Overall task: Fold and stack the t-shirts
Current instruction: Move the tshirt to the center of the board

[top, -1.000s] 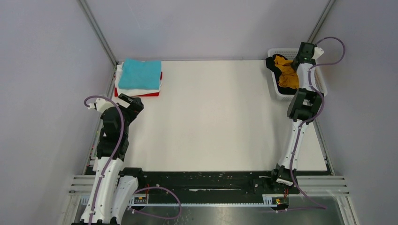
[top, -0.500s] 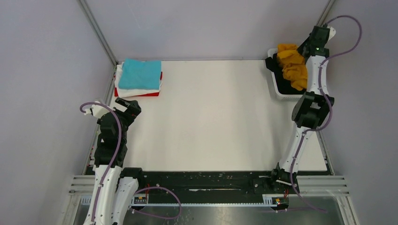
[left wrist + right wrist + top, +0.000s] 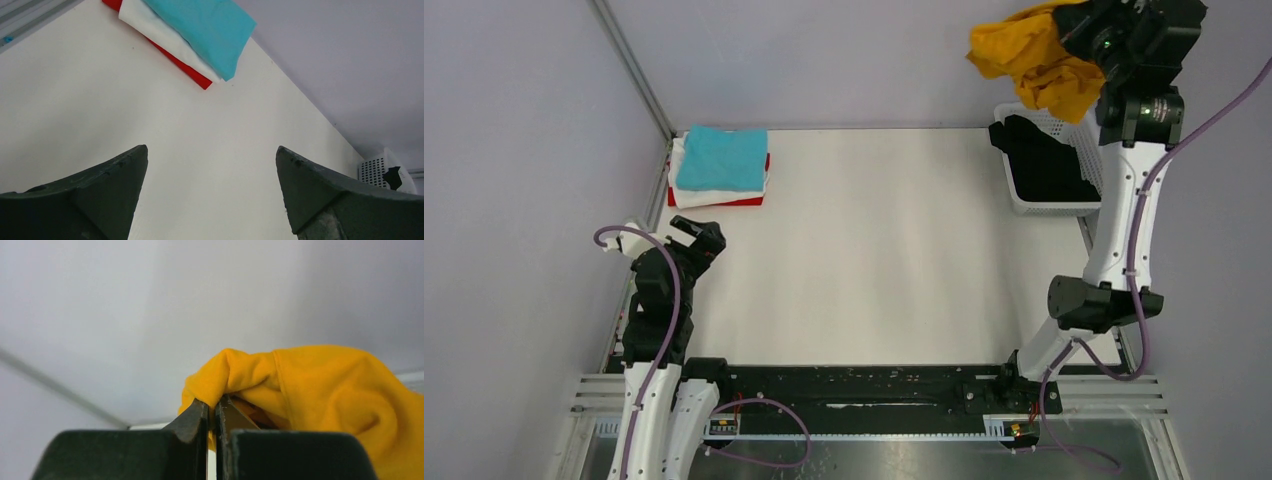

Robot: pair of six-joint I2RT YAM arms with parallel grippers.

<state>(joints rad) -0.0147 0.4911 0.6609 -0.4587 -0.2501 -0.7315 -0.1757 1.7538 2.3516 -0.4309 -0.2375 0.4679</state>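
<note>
A crumpled mustard-orange t-shirt [image 3: 1034, 62] hangs high above the basket at the back right, pinched in my right gripper [image 3: 1079, 30], which is shut on a fold of it [image 3: 235, 375]. At the back left lies a stack of folded t-shirts: turquoise [image 3: 722, 157] on top, white [image 3: 714, 196] under it, red [image 3: 749, 201] at the bottom. The same stack shows in the left wrist view, turquoise [image 3: 205, 27] uppermost. My left gripper [image 3: 692, 232] hovers in front of that stack, open, with only bare table between its fingers [image 3: 212, 165].
A white lattice basket [image 3: 1092, 160] stands at the back right corner with a dark garment [image 3: 1044, 165] inside. Grey walls close the table on the back and sides. The table top [image 3: 874, 250] is white.
My right arm has risen steeply, lifting the mustard-orange t-shirt out of the basket and well above it. My left arm has drawn slightly back toward the near edge, still open.
</note>
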